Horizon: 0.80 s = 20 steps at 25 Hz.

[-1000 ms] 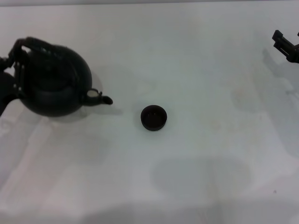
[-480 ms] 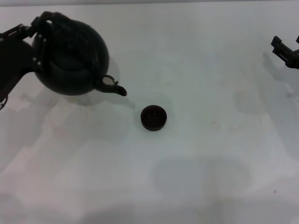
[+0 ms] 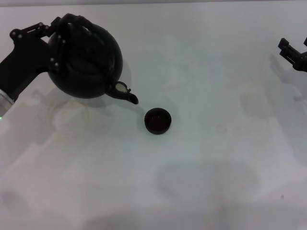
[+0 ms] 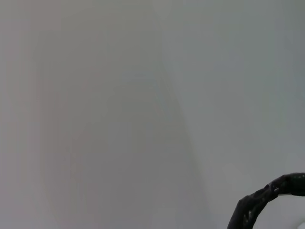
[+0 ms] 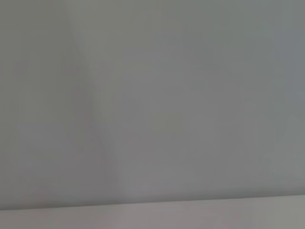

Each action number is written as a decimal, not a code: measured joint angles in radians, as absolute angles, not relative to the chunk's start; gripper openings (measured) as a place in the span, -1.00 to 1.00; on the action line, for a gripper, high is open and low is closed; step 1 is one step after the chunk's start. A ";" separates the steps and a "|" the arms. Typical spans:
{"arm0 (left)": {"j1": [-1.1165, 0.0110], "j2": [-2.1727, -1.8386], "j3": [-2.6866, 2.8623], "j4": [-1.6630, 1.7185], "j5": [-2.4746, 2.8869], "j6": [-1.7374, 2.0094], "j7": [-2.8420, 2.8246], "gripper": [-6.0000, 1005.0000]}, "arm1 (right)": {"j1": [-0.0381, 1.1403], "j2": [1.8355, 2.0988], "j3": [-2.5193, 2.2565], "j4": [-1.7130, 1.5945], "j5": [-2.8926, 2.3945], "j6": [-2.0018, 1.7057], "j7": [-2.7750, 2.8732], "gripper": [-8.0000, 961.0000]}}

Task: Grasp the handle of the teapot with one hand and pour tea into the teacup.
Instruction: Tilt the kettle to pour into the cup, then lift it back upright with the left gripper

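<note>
The black teapot (image 3: 88,64) hangs above the white table at the far left, tipped so its spout (image 3: 127,96) points down toward the teacup. My left gripper (image 3: 58,39) is shut on the arched handle (image 3: 85,25) at the pot's left side. The small dark teacup (image 3: 158,120) stands on the table just right of and nearer than the spout tip, apart from it. In the left wrist view only a dark curved piece of the handle (image 4: 259,202) shows. My right gripper (image 3: 293,51) stays parked at the far right edge.
The white table (image 3: 206,163) carries only the cup and faint shadows. The right wrist view shows plain pale surface and nothing else.
My left gripper has carried the teapot up and to the right toward the teacup, bringing the spout close to the cup. The cup and right arm have not moved.
</note>
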<state>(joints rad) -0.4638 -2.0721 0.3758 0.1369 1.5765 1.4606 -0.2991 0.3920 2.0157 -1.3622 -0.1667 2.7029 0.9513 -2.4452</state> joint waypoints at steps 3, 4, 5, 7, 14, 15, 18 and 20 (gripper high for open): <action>-0.470 -2.076 0.376 0.126 1.578 1.457 -0.274 -0.75 | 0.394 2.016 -1.362 -0.167 2.703 0.949 -2.444 0.73; -0.471 -2.078 0.376 0.121 1.578 1.456 -0.257 -0.75 | 0.395 2.016 -1.362 -0.167 2.703 0.947 -2.443 0.73; -0.472 -2.078 0.376 0.116 1.578 1.455 -0.238 -0.75 | 0.396 2.016 -1.362 -0.167 2.703 0.946 -2.443 0.73; -0.478 -2.079 0.376 0.106 1.580 1.446 -0.213 -0.75 | 0.396 2.016 -1.362 -0.167 2.703 0.945 -2.443 0.73; -0.502 -2.079 0.376 0.101 1.586 1.432 -0.182 -0.75 | 0.401 2.016 -1.357 -0.168 2.703 0.943 -2.444 0.73; -0.507 -2.079 0.376 0.101 1.587 1.430 -0.176 -0.75 | 0.401 2.016 -1.357 -0.168 2.703 0.943 -2.444 0.73; -0.517 -2.079 0.376 0.097 1.589 1.419 -0.163 -0.75 | 0.401 2.016 -1.355 -0.170 2.704 0.937 -2.444 0.73; -0.525 -2.079 0.379 0.087 1.594 1.410 -0.154 -0.75 | 0.401 2.016 -1.355 -0.173 2.705 0.929 -2.444 0.73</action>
